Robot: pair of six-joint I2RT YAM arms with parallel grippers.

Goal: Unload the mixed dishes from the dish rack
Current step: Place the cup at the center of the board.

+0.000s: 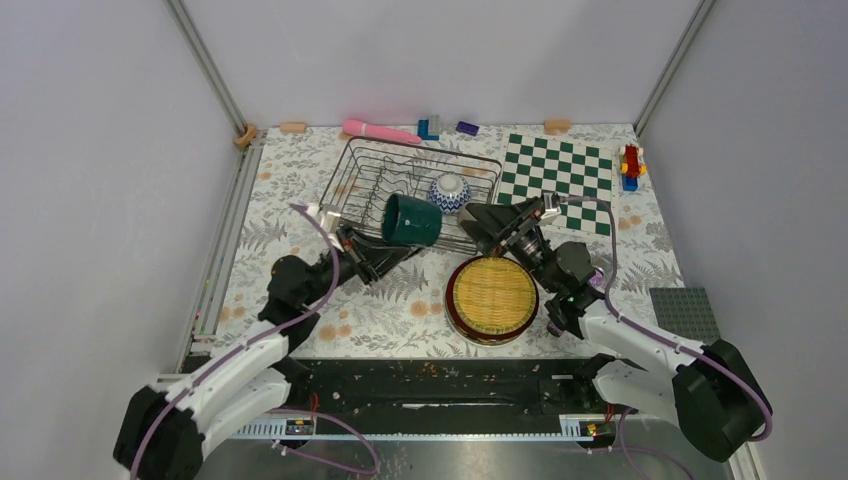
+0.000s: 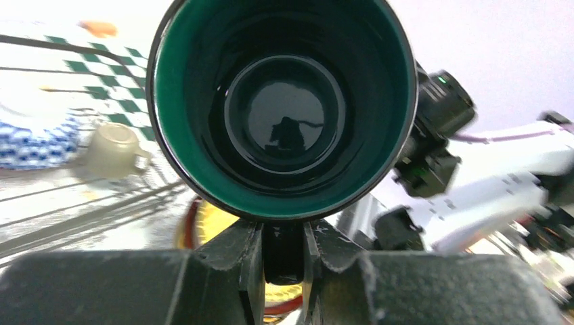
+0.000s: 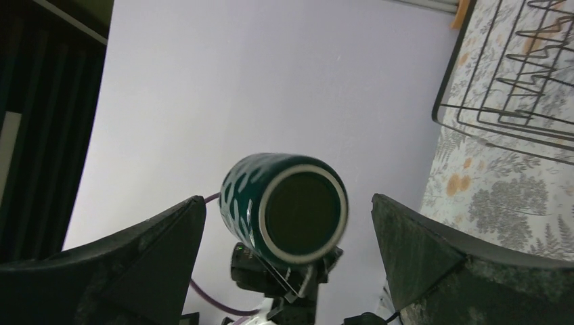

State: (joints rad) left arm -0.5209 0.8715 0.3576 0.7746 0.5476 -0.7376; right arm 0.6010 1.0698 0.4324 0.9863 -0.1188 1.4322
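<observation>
My left gripper (image 1: 383,246) is shut on the handle of the dark green mug (image 1: 411,220) and holds it on its side above the front edge of the dish rack (image 1: 352,168). In the left wrist view the mug (image 2: 281,101) opens toward the camera, with its handle clamped between the fingers (image 2: 247,261). The small patterned bowl (image 1: 449,192) and a pale small cup (image 2: 115,149) sit in the rack. My right gripper (image 1: 503,226) is open and empty at the rack's right front corner, facing the mug's base (image 3: 288,206). The stacked plates (image 1: 491,298), yellow woven-look one on top, lie on the table.
The green-and-white chessboard (image 1: 557,170) lies right of the rack. A pink object (image 1: 380,131), blue blocks (image 1: 428,127) and a purple piece (image 1: 467,127) lie along the back edge. A red-yellow toy (image 1: 631,162) and a grey baseplate (image 1: 685,312) are on the right.
</observation>
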